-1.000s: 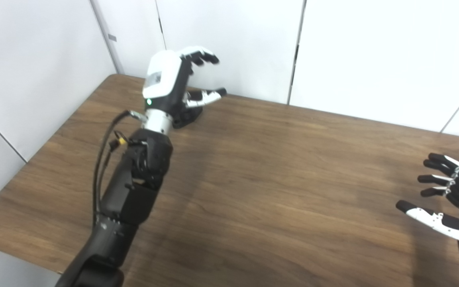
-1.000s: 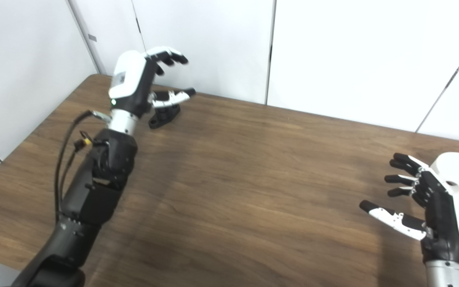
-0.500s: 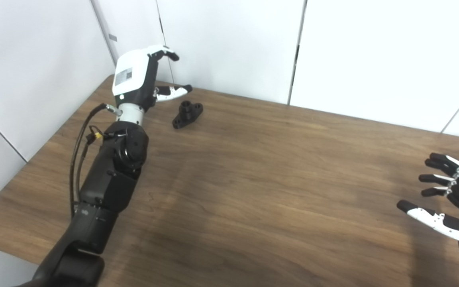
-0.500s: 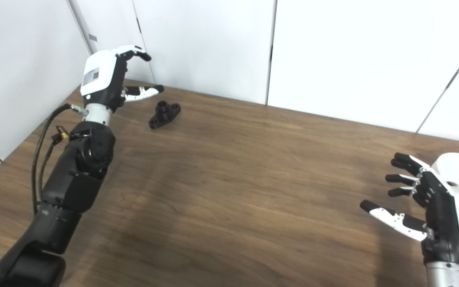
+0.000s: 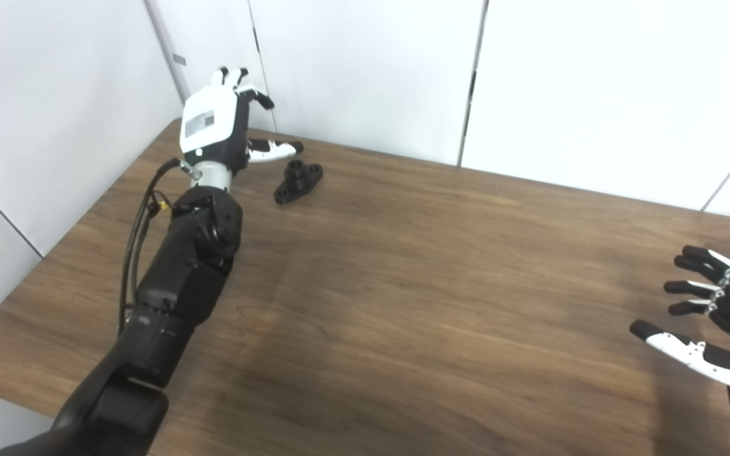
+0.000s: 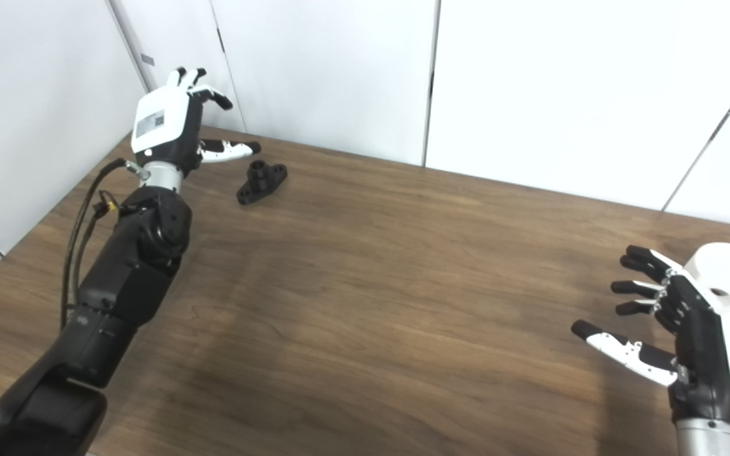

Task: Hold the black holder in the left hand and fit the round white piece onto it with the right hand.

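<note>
While the black holder (image 5: 298, 182) lies flat on the tabletop (image 5: 403, 304) near its far left corner, our left hand (image 5: 222, 130) hovers just beside it on the left, fingers spread and holding nothing, thumb pointing toward the part without touching it. Our right hand (image 6: 675, 335) waits well apart at the near right edge, also spread and empty, with the round white piece (image 6: 726, 275) resting just behind its fingers; we cannot tell whether they touch it.

We judge the step in hand to be the left-hand pickup of the holder, not yet made. To do it well, we would bring the palm over the holder, not merely alongside it, since a sideways sweep from here could push the small part along the smooth wood toward the wall. The holder looks like a narrow base with a raised round boss in its middle, so we would have thumb and fingers close across the narrow width of the base, low down, leaving the boss clear. That boss is probably where the white piece, with its central hole, must seat, so covering it would spoil the fit later.

We would lower slowly, close only once the fingers bracket both sides, and lift straight up. The part is light and rigid, so a moderate grip should do.
</note>
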Tool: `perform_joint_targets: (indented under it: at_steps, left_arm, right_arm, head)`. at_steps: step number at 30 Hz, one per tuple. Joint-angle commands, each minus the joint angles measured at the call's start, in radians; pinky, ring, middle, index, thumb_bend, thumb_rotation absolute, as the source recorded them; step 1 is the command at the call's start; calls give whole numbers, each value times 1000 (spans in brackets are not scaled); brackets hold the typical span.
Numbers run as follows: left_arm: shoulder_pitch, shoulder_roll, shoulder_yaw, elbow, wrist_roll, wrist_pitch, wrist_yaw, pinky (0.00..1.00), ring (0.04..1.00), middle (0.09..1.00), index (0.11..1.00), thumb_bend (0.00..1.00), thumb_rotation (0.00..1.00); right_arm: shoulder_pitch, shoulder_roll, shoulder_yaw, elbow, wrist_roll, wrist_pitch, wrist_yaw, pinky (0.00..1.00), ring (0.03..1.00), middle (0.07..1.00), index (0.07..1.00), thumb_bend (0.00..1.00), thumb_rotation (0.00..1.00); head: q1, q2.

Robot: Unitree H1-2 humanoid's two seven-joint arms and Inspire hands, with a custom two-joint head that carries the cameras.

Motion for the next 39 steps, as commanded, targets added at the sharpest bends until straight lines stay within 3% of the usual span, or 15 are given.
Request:
perform_joint_targets:
  at_steps: [1,8,11,16,24,27,39]
  left_arm:
    - [-62,50,-13,-2,30,25,-10,965,1000,977,658,997,386]
    - [-88,65,-72,49,38,76,-47,928,1000,986,646,1000,440]
    - [-93,63,-81,57,23,97,-79,989,1000,998,655,1000,434]
    - [-99,59,-103,98,28,116,-89,1000,1000,991,674,1000,443]
    - [-97,58,-113,160,-17,97,-88,965,1000,975,650,1000,415]
    - [-96,58,-111,176,-43,84,-91,996,1000,979,632,996,381]
    - [-103,71,-140,213,-68,54,-84,989,1000,968,644,996,409]
  right_arm:
    - [-18,2,-8,-38,12,-16,-2,501,639,758,757,687,0]
    - [-16,3,-4,-41,-3,-13,-7,505,646,760,759,685,0]
    - [-17,3,-7,-37,1,-18,-6,502,644,756,757,690,0]
    - [-16,1,-7,-48,-4,-4,-5,497,642,756,757,692,0]
    - [-20,2,-9,-53,7,0,-3,493,640,752,751,692,0]
    - [-21,-1,-8,-59,-1,6,-3,497,642,753,752,691,0]
    - [-24,0,-6,-68,-8,20,-5,507,647,758,755,692,0]
  head:
    - [1,2]
    - [-3,6]
    - [-5,9]
    - [-4,10]
    - [-7,14]
    - [-7,15]
    - [-11,19]
